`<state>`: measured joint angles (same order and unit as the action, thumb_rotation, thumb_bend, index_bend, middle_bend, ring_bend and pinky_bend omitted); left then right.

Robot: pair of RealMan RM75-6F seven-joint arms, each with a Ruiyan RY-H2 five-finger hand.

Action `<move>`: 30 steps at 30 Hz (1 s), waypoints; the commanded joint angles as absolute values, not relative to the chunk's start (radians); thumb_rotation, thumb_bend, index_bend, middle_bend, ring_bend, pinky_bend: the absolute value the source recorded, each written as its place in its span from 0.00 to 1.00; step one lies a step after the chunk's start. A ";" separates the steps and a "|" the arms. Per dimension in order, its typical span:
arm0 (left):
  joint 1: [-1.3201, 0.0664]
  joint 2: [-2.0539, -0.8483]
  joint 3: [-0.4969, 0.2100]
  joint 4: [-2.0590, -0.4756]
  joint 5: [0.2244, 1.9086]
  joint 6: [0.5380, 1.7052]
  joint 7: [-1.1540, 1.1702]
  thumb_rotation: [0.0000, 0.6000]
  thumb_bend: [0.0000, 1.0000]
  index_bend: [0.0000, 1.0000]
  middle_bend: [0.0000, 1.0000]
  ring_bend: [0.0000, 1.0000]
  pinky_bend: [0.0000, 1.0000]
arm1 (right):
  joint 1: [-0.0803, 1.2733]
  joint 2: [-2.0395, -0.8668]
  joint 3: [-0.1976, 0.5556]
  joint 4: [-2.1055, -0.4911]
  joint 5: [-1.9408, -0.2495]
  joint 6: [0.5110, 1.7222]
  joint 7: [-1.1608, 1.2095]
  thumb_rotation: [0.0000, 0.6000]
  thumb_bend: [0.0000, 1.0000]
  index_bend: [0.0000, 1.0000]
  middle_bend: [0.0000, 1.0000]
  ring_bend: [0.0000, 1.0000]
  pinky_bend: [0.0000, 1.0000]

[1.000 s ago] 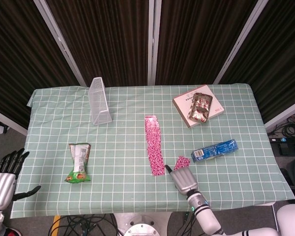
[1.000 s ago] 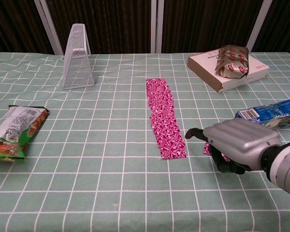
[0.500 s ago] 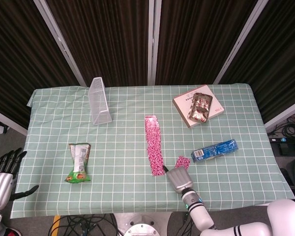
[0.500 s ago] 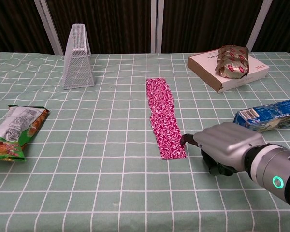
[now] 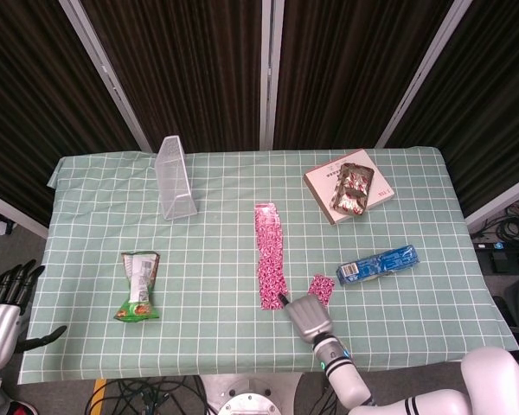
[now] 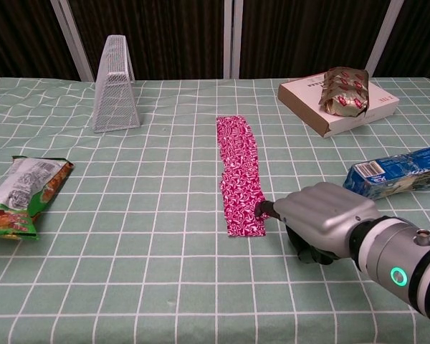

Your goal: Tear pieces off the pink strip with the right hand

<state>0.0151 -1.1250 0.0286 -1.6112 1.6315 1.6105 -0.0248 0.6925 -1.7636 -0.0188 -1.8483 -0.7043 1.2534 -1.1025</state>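
Note:
The long pink strip (image 5: 271,255) (image 6: 240,175) lies flat down the middle of the green checked tablecloth (image 5: 208,259). My right hand (image 5: 304,316) (image 6: 321,218) rests on the cloth just right of the strip's near end. Its fingers are curled under, and its thumb tip touches the strip's near right corner. A small torn pink piece (image 5: 321,287) lies just beyond the hand; the chest view hides it behind the hand. My left hand (image 5: 2,311) hangs off the table's left edge with its fingers spread, holding nothing.
A wire mesh stand (image 5: 176,179) (image 6: 115,86) is at the back left. A green snack bag (image 5: 138,285) (image 6: 21,195) lies on the left. At the back right, a flat box with a foil packet on it (image 5: 348,188) (image 6: 340,97). A blue packet (image 5: 378,264) (image 6: 398,168) lies right of my hand.
My right hand has slid left from beside the torn piece to the strip's near end. The strip's near end has shifted a little left. The left hand has barely moved.

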 commanded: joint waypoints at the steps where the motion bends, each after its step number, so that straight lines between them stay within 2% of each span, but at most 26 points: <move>1: 0.016 -1.125 0.028 -1.612 1.630 1.612 -0.026 0.82 0.01 0.06 0.01 0.00 0.09 | 0.695 -1.769 -0.021 -1.846 -0.708 1.256 -1.102 1.00 1.00 0.14 0.89 0.76 0.69; 16: 0.018 -1.125 0.027 -1.601 1.629 1.615 -0.038 0.82 0.01 0.06 0.01 0.00 0.09 | 0.717 -1.790 -0.028 -1.838 -0.672 1.257 -1.126 1.00 1.00 0.15 0.89 0.76 0.69; 30: 0.020 -1.121 0.026 -1.604 1.632 1.620 -0.037 0.82 0.01 0.06 0.01 0.00 0.09 | 0.723 -1.799 -0.057 -1.879 -0.715 1.277 -1.135 1.00 1.00 0.16 0.89 0.76 0.69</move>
